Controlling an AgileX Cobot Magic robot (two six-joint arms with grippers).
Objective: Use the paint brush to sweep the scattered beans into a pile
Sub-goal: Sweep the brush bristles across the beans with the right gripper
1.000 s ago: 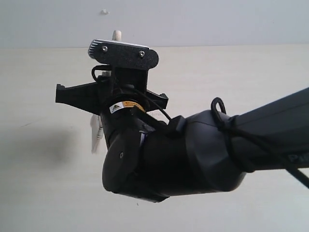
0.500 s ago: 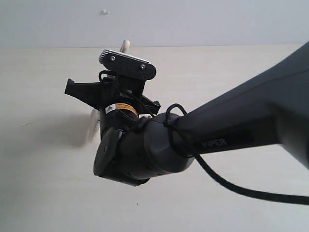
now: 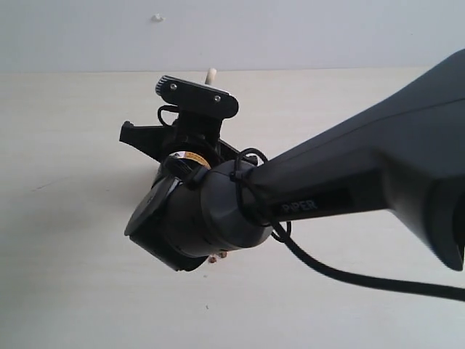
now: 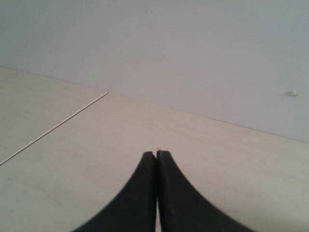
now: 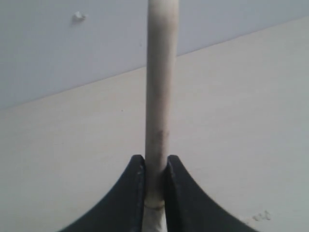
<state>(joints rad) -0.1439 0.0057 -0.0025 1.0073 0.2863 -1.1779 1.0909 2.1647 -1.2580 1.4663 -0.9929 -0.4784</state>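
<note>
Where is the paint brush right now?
The paint brush is clamped by its handle in the right claw; in the exterior view only the handle's end shows above that arm's wrist, left of centre.

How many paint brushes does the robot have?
1. The paint brush is clamped in the jaws of the right gripper, with its handle sticking out past them. Another could be hidden behind the big black arm.

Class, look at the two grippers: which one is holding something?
The right gripper, clamped on the handle of the paint brush; the left gripper is shut on nothing.
</note>
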